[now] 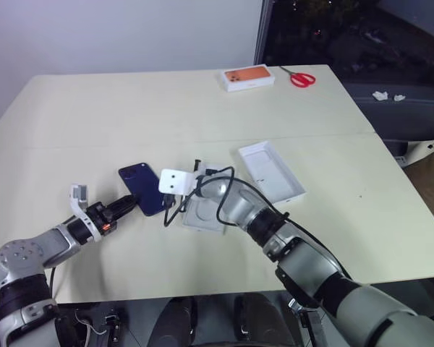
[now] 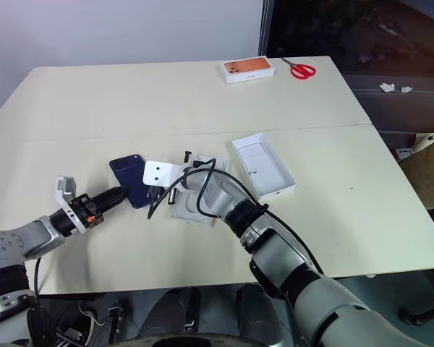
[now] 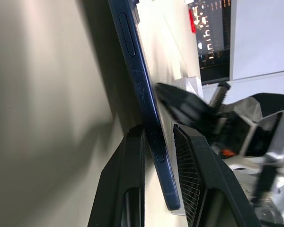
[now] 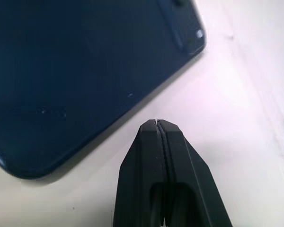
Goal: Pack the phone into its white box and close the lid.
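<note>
The slim dark navy-blue phone (image 1: 143,188) is held up over the left of the pale cream worktop (image 1: 94,123), tilted, with its near corner pinched edge-on between the two black fingers of the left gripper (image 1: 132,203). The right gripper (image 4: 157,124) has its fingers pressed together on nothing and points down at the worktop just beside the phone's right edge. Just right of it, partly under the right wrist, lies a shallow white rectangular tray (image 1: 202,215), which seems to be the white box, though its inner floor is partly hidden. The open white rectangular tray (image 1: 271,171) further right is probably the lid. An orange-topped white box (image 1: 246,77) and red-handled scissors (image 1: 301,77) sit at the far edge, well apart. The step in hand looks like holding the phone off the worktop for transfer. To do it well, the left fingers should keep a firm pinch on the thin edges, while the closed right fingertips slip under or steady the free edge without pushing the phone sideways out of the pinch
</note>
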### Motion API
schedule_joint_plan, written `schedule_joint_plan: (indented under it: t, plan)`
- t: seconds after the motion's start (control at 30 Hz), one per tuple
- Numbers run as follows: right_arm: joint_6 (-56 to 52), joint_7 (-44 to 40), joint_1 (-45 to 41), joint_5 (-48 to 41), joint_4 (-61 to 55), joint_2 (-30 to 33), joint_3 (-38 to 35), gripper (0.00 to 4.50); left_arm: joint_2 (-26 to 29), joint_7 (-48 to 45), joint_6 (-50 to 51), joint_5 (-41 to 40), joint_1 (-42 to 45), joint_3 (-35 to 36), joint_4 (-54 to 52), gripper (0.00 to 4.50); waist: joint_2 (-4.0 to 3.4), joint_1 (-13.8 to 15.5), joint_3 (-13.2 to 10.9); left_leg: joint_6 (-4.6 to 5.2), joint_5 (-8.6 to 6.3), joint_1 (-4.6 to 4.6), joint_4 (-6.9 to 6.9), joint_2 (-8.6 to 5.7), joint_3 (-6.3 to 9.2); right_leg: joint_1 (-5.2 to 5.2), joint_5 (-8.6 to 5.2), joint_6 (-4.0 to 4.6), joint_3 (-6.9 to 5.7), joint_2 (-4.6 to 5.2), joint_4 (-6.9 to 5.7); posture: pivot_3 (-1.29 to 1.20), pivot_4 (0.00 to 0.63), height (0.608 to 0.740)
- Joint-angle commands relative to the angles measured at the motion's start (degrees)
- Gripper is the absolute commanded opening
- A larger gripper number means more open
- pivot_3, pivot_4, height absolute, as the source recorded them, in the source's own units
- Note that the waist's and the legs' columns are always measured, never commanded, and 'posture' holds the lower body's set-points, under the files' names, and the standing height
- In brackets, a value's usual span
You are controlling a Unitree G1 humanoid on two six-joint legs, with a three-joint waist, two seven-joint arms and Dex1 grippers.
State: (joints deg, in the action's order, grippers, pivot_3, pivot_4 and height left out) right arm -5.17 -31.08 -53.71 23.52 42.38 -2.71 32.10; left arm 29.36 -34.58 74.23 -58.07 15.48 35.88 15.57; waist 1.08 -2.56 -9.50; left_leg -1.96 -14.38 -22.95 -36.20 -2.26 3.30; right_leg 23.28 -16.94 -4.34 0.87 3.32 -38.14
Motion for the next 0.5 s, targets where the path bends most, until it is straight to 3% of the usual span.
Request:
schedule_joint_plan:
  t: [0.03,0.33,0.5]
  plan:
    - [0.7,-1.3,-1.9,0.1,0.8,-1.5,0.3,0.00,-0.1,0.5,0.1,-0.1,-0.5,-0.8,-0.5,1.00,0.00,0.0,0.0,0.00,0.00,0.02,0.00,0.00,0.00,-0.02,0.00,0.00,0.00,-0.01,0.00,0.00,0.150,0.740]
    - [0.8,-8.7,1.1,-3.9,-4.7,-3.4,-0.7,0.00,-0.4,0.8,-0.6,0.2,0.2,-1.7,-0.3,1.00,0.00,0.0,0.0,0.00,0.00,0.08,0.02,0.00,0.00,-0.08,0.00,0.00,0.00,-0.01,0.00,0.00,0.150,0.740]
    - [0.0,-8.9,1.4,-4.1,-5.5,-3.7,-1.5,0.00,-0.3,0.8,-0.8,0.1,0.2,-2.1,-0.3,1.00,0.00,0.1,0.0,0.00,0.00,0.10,0.02,0.00,0.01,-0.08,0.00,0.00,-0.01,-0.01,-0.01,0.00,0.150,0.740]
